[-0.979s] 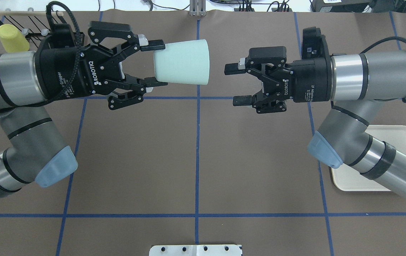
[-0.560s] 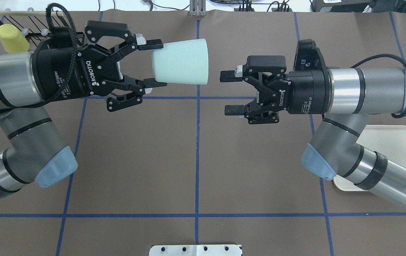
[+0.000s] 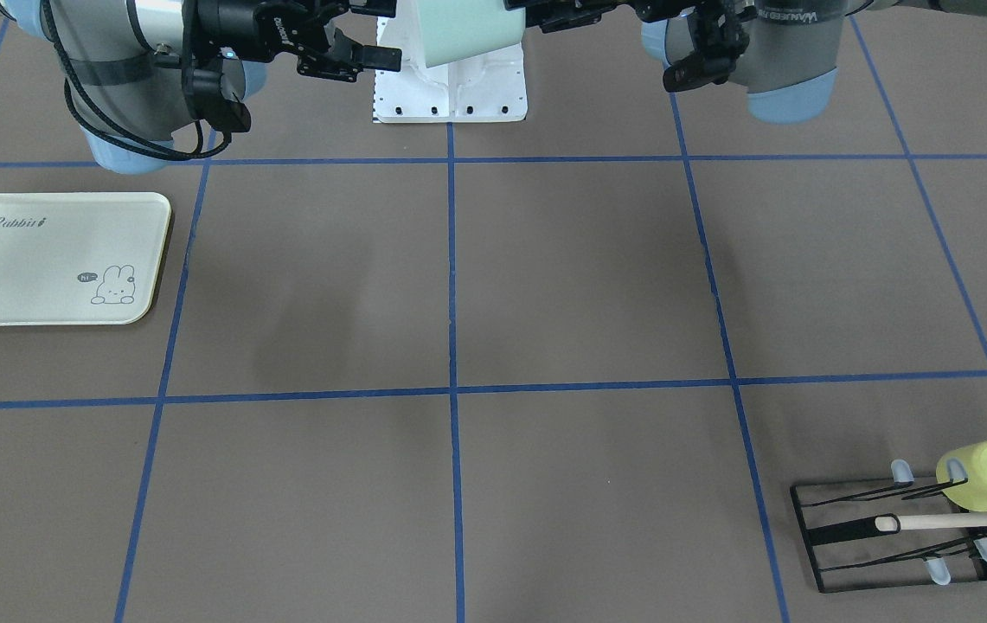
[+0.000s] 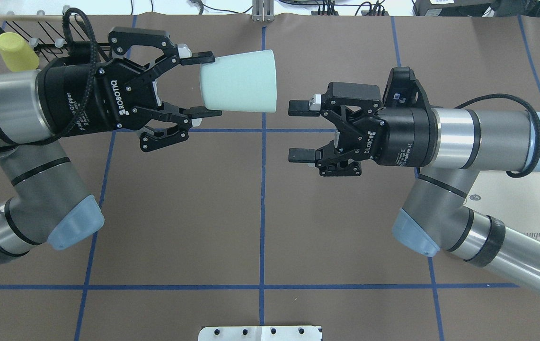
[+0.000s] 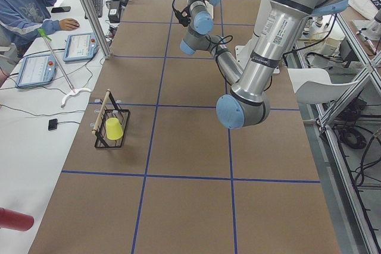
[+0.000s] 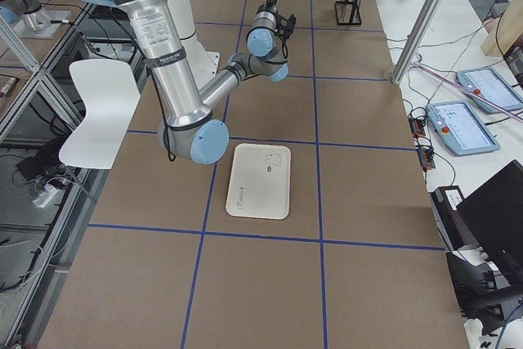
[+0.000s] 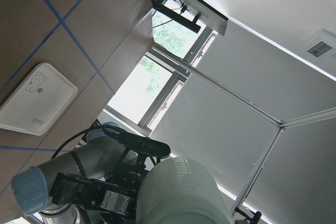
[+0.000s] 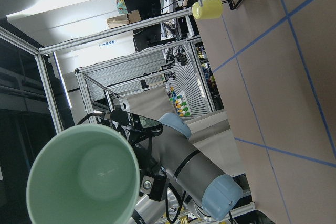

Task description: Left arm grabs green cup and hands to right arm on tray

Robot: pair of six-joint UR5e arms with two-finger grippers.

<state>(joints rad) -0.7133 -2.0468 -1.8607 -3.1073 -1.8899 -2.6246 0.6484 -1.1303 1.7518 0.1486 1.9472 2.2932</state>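
Note:
My left gripper (image 4: 206, 85) is shut on the base of the pale mint-green cup (image 4: 240, 82) and holds it on its side, high above the table, mouth toward the right arm. The cup also shows in the front view (image 3: 467, 26), the right wrist view (image 8: 84, 174) and the left wrist view (image 7: 181, 192). My right gripper (image 4: 298, 131) is open and empty, a short gap from the cup's rim and slightly nearer the robot. The cream tray (image 3: 52, 258) lies flat under the right arm (image 4: 525, 203).
A black wire rack (image 3: 891, 532) with a wooden rod stands at the far left corner and carries a yellow-green cup (image 3: 984, 474), also in the overhead view (image 4: 16, 49). A white mount plate (image 4: 260, 333) sits at the robot's edge.
The right gripper has moved toward the cup and nearer the robot, staying open. The left gripper shifted slightly back with the cup still held.

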